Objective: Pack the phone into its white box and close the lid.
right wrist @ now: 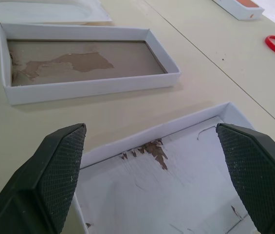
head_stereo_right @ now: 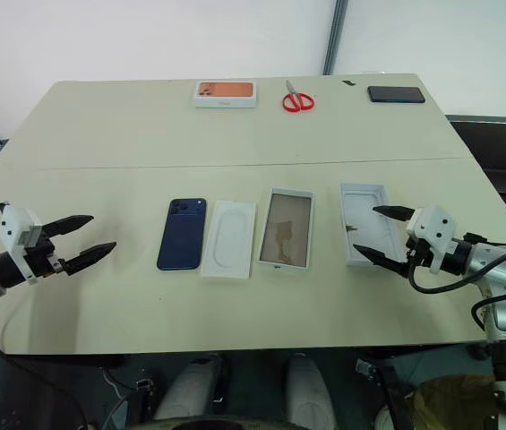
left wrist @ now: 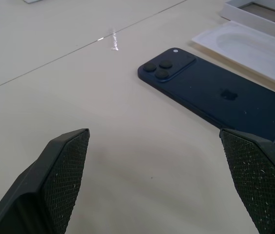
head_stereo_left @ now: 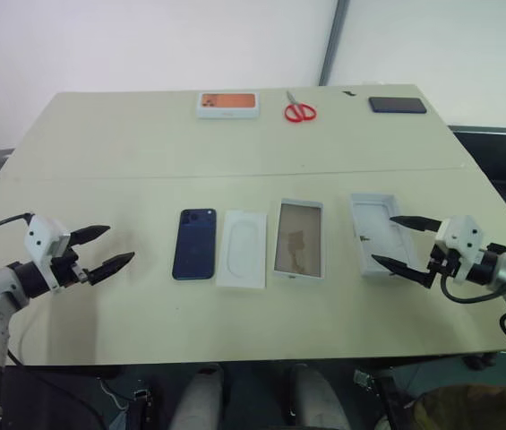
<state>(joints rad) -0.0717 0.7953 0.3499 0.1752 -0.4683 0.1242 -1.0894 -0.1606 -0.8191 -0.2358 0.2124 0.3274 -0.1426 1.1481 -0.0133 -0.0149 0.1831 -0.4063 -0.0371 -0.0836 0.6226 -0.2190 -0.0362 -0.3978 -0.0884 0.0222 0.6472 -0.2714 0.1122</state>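
Note:
The dark navy phone (head_stereo_left: 195, 244) lies back-up on the table, its camera cluster at the far corner (left wrist: 164, 69). To its right sit a flat white insert (head_stereo_left: 242, 248), then the white box (head_stereo_left: 299, 239) with a tan floor (right wrist: 79, 66), then the lid (head_stereo_left: 376, 234), open side up and white inside (right wrist: 161, 190) with torn brown patches. My left gripper (head_stereo_left: 100, 251) hovers open to the left of the phone, nothing between its fingers. My right gripper (head_stereo_left: 403, 242) is open at the lid's right edge, empty too.
At the table's far edge lie a white box with an orange top (head_stereo_left: 227, 105), red scissors (head_stereo_left: 299, 110) and a black slab-like device (head_stereo_left: 397, 105). A seam (head_stereo_left: 235, 175) crosses the table (head_stereo_left: 127, 143) ahead of the row of parts.

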